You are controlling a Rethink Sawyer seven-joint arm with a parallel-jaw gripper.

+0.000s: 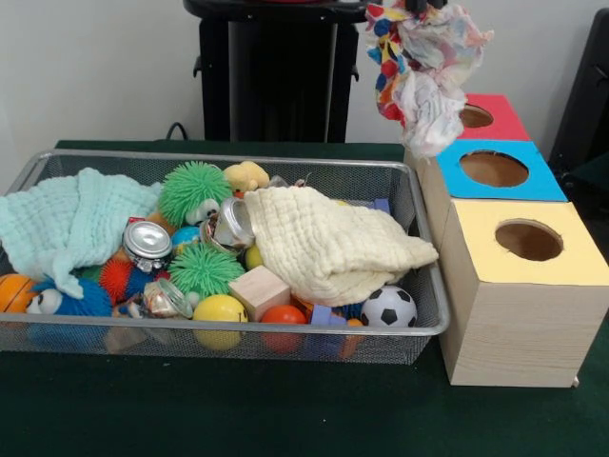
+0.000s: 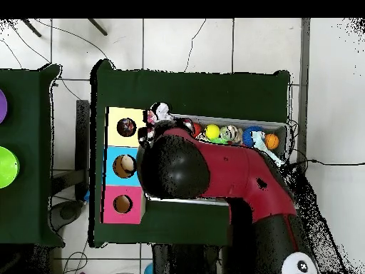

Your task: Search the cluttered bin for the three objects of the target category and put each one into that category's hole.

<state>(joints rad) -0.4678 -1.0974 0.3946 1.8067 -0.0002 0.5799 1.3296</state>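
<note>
A knotted cloth piece (image 1: pixel 419 67), white with red, yellow and blue patches, hangs in the air from the top edge of the front view. My gripper (image 1: pixel 420 5) shows only as dark tips there and is shut on it. The piece hangs high over the right end of the bin, just left of the yellow-topped box. In the overhead view it peeks out (image 2: pixel 158 114) beside the arm (image 2: pixel 207 171), next to the yellow-topped box (image 2: pixel 126 127). The wire mesh bin (image 1: pixel 238 157) lies to the left. No other knotted pieces show in it.
The bin holds a cream cloth (image 1: pixel 328 243), a mint cloth (image 1: pixel 67 224), green spiky balls (image 1: pixel 193 190), a tin can (image 1: pixel 147 243), a wooden block (image 1: pixel 259 290), a yellow ball (image 1: pixel 220 309) and a soccer ball (image 1: pixel 388 307). The yellow-topped box (image 1: pixel 528 240) stands nearest the camera.
</note>
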